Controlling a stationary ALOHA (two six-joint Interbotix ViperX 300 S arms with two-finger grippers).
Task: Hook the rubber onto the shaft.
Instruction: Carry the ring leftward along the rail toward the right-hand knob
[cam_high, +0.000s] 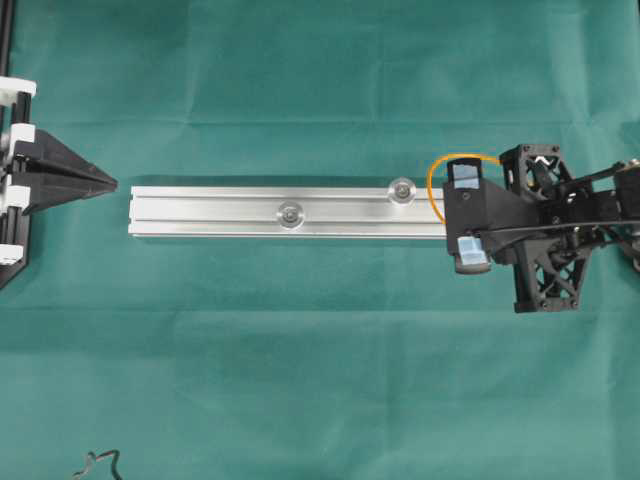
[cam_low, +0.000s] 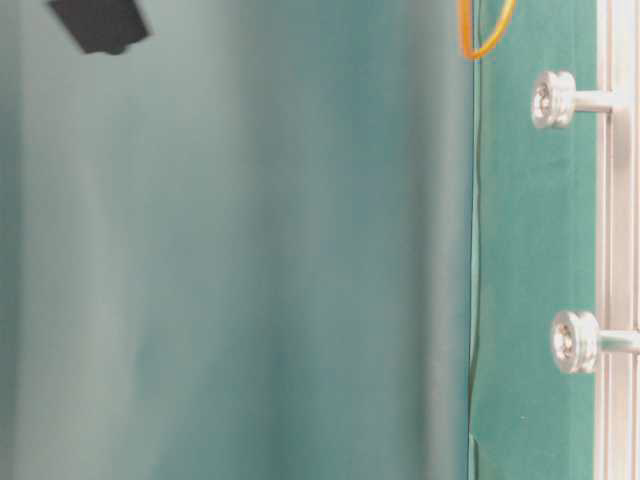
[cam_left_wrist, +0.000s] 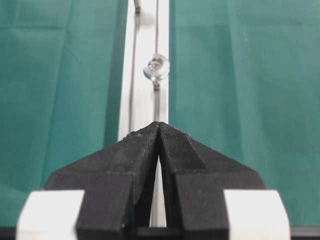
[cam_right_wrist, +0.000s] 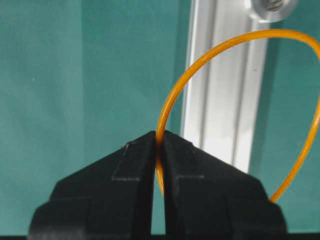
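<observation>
Rubber (cam_high: 436, 190) is showing in the overhead view as a thin orange loop arching past the right end of the silver rail (cam_high: 220, 214), with the right claw (cam_high: 468, 218) hanging over that same end. Two shafts (cam_high: 402, 189) are standing up from the rail, and the nearer one is sitting just beside the loop. The left claw (cam_high: 105, 183) is resting off the rail's other end, pinched closed on nothing.

At table level a bend of the loop and a dark piece are peeking in at the top edge, apart from the two round-headed shafts.

The left wrist view is showing its tips meeting, empty, aimed along the rail.

The right wrist view is showing the right claw clamping one strand of the rubber — the rest is springing out in a free curve over the rail. It is looking light, soft and stretchy, likely to twist or slip, so pinching a single strand is seeming sound.

No containers are appearing on the green counter (cam_high: 320, 380).
</observation>
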